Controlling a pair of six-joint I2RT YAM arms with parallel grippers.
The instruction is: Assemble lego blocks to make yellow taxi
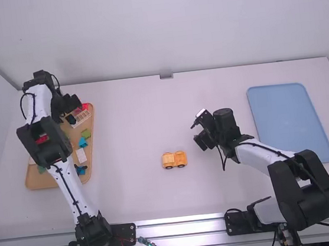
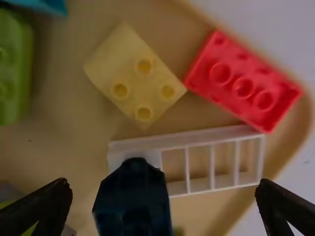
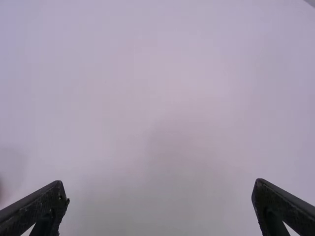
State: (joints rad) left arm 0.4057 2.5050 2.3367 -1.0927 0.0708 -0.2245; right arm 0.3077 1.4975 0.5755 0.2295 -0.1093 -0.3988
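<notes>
Item, left claw (image 1: 75,109): stationed over the tan tray (image 1: 40,181), toward its one o'clock end. Fingers spread wide; nothing gripped. A dark blue piece (image 2: 133,201) stands between my fingers, touching neither, partly hiding a white lattice piece (image 2: 187,147).

Item, right claw (image 1: 195,134): above the white table (image 1: 137,197), fingers well apart, hold nil.

Item, yellow taxi build (image 1: 174,159): two yellow-orange sections side by side, dark wheels beneath; on the table, between seven and eight o'clock from my right claw.

Item, tray stock, nine o'clock from the taxi build: one yellow block (image 2: 110,66), studs up, a corner close to one red block (image 2: 243,81); one lime green block (image 2: 15,69); one white block (image 1: 81,155), toward the tray's four o'clock edge.

Item, blue tray (image 1: 289,123): three o'clock from my right claw.
</notes>
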